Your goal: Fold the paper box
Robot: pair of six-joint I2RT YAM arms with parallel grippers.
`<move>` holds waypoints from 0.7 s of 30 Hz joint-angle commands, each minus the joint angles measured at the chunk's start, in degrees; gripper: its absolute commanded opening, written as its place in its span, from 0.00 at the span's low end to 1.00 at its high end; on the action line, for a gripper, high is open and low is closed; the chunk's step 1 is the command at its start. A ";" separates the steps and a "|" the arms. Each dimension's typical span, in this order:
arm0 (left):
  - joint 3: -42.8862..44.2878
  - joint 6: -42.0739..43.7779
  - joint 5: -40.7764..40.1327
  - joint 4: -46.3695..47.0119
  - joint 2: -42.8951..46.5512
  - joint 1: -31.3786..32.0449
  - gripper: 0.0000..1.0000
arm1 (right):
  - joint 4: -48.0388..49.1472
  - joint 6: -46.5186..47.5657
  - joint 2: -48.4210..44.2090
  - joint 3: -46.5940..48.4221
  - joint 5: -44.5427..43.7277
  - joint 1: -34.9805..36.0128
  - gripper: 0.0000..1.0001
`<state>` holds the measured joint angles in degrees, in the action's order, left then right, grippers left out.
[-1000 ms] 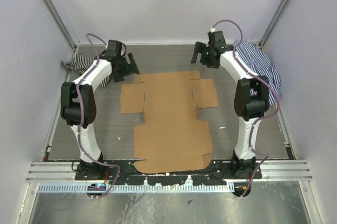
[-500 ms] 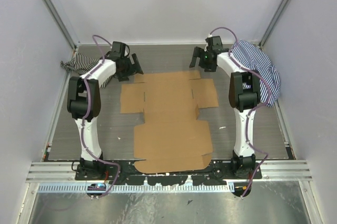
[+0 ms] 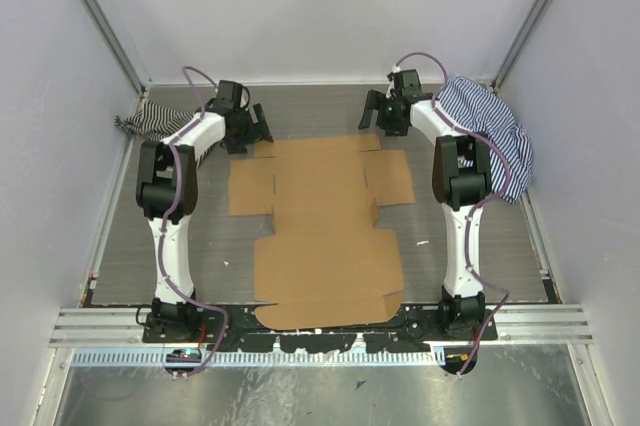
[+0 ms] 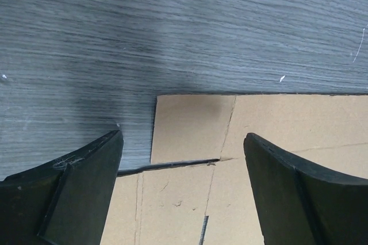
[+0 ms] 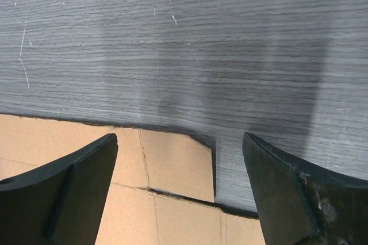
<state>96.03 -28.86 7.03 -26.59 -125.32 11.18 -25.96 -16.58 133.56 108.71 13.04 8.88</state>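
The paper box (image 3: 325,226) lies flat and unfolded on the grey table, a brown cardboard sheet with flaps and slits. My left gripper (image 3: 250,128) is open and empty, hovering over the sheet's far left corner flap (image 4: 190,136). My right gripper (image 3: 380,118) is open and empty over the far right corner flap (image 5: 172,164). Neither gripper touches the cardboard. In both wrist views the dark fingers (image 4: 69,187) (image 5: 299,193) stand wide apart with the flap between them below.
A striped cloth (image 3: 160,121) lies at the far left by the wall. Another striped cloth (image 3: 490,131) lies at the far right by the wall. Walls close in the table on three sides. A metal rail (image 3: 320,321) runs along the near edge.
Both arms have brought the grippers down over the sheet's far corners. The cardboard has not moved.
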 commanded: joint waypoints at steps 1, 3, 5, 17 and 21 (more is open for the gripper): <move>1.78 0.20 1.47 1.97 -1.90 -0.02 0.92 | 1.08 0.93 -0.35 0.24 3.15 0.44 0.93; 1.75 -0.18 2.14 2.31 -2.39 -0.04 0.92 | 1.11 0.93 -0.88 -1.28 3.47 0.81 0.93; 1.68 -0.48 2.85 2.40 -2.83 -0.04 0.91 | 1.20 0.91 -1.33 -2.53 4.54 1.16 0.92; 0.13 -2.05 5.67 3.83 -1.36 -0.02 0.88 | 1.66 -0.11 -5.33 -5.12 8.43 2.23 0.87; -0.26 -2.55 6.29 3.83 -1.03 -0.03 0.88 | 1.64 -0.42 -7.31 -6.12 9.29 2.28 0.85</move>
<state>96.60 -30.33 11.03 -24.01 -126.28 11.03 -22.85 -16.25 131.35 103.66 19.16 10.44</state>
